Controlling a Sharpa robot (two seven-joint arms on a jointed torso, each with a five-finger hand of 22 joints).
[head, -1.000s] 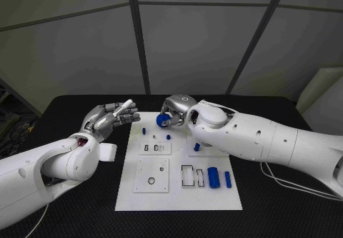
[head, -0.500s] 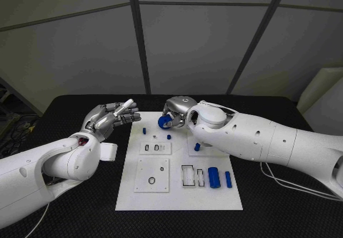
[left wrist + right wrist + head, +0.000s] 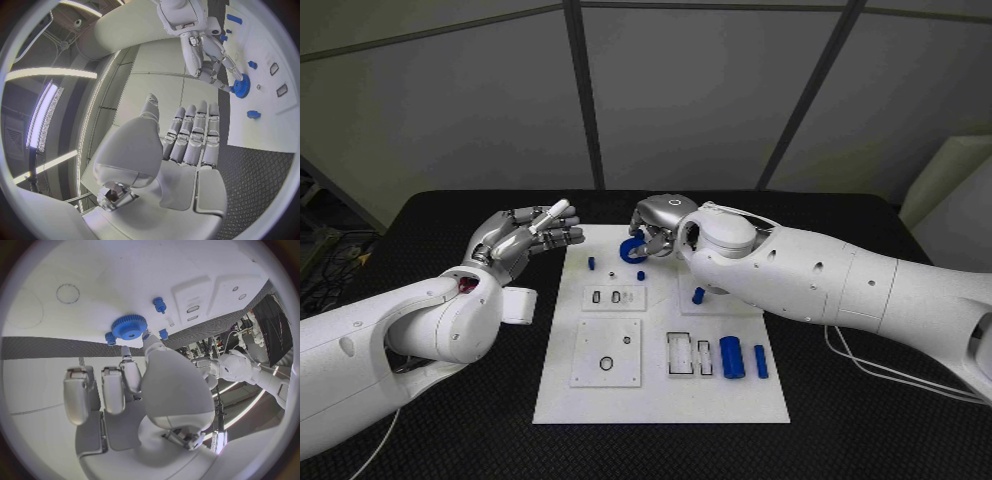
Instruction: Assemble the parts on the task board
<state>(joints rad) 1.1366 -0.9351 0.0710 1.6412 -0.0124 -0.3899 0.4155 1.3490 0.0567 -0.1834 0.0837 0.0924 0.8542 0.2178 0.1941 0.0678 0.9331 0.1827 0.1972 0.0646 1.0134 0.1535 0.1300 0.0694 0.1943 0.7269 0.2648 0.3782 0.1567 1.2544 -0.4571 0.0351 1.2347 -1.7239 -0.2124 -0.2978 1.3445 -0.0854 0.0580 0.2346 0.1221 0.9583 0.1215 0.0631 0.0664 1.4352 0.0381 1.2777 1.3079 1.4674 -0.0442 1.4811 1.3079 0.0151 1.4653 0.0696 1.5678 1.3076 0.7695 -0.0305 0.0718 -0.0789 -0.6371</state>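
The right hand [image 3: 661, 222] is reaching over the far end of the white board [image 3: 661, 395], and its fingers are pinching a blue gear [image 3: 633, 246] at about 12 o'clock on the board. From the head camera the gear is mostly in view, with the thumb across part of it. The right wrist camera is giving the better look: the gear [image 3: 129, 327] is showing its full toothed rim and flat top against the white surface, with a fingertip [image 3: 147, 338] touching its edge and small blue pegs [image 3: 159, 304] standing close around it. Whether it is resting on the board or lifted just clear, I cannot tell.

The left wrist camera is catching the same grasp from the side, the right hand [image 3: 206, 55] coming down with the gear [image 3: 240, 86] at its fingertips.

The left hand [image 3: 519, 235] is hovering off the board's edge at about 10 o'clock, holding nothing; its own camera is showing the fingers [image 3: 190, 132] straight and side by side, released.

Nearer the robot, at roughly 5 o'clock on the board, a blue cylinder [image 3: 730, 357] and a thinner blue bar [image 3: 760, 361] are lying side by side, with another small blue piece [image 3: 698, 296] near the centre at 3 o'clock.
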